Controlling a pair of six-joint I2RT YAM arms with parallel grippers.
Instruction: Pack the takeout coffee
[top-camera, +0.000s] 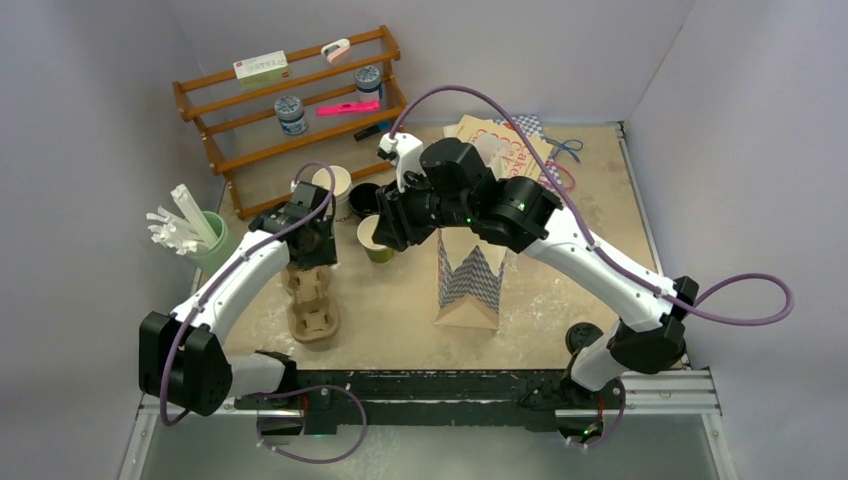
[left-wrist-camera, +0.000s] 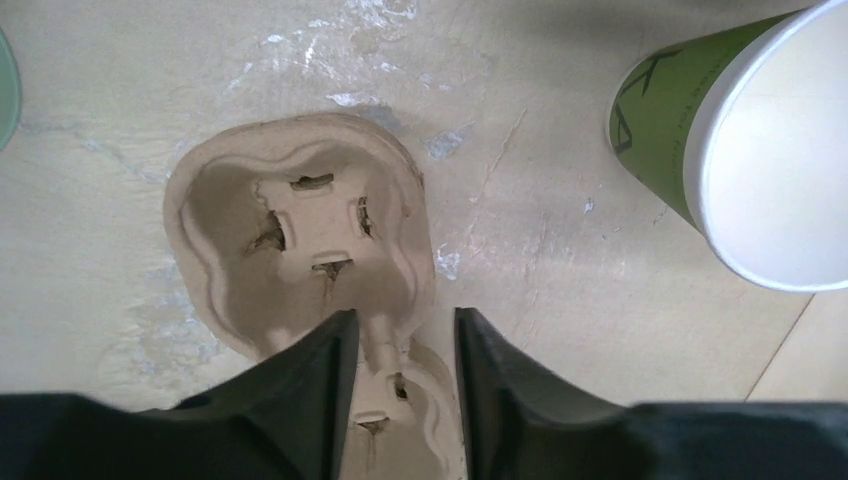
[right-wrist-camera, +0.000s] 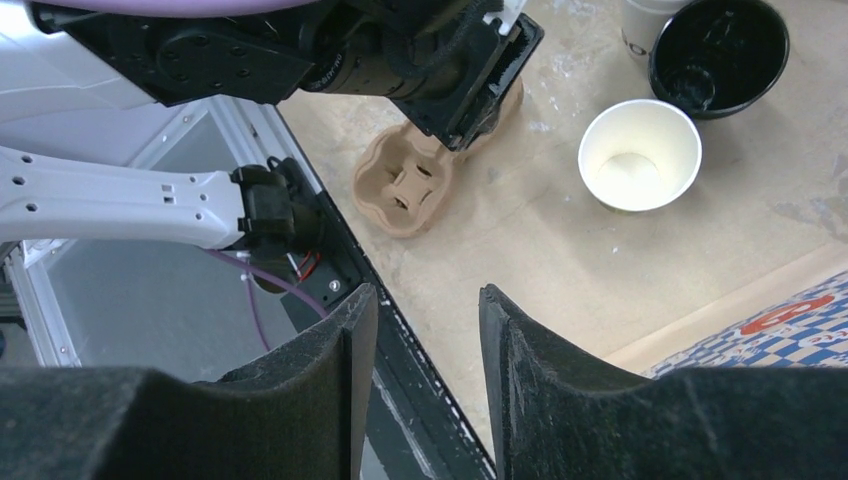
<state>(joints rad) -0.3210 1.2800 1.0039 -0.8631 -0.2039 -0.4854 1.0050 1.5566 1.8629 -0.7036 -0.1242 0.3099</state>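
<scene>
I have the carrier (top-camera: 312, 305) on the worktop (top-camera: 400, 320), left of the upright bag (top-camera: 468, 285); the takeout coffee (top-camera: 364, 200) sits just behind a paper cup (top-camera: 374, 243), the rack (top-camera: 262, 149) farther back left.

The table (top-camera: 400, 320) carries one black cup (top-camera: 362, 200), one green cup (top-camera: 380, 252), one stack of white cups (top-camera: 338, 186), one pulp cup carrier (top-camera: 312, 312), two paper bags (top-camera: 468, 285) (top-camera: 500, 140), and one wooden rack (top-camera: 250, 160) holding two jars (top-camera: 290, 112) (top-camera: 368, 80).
</scene>
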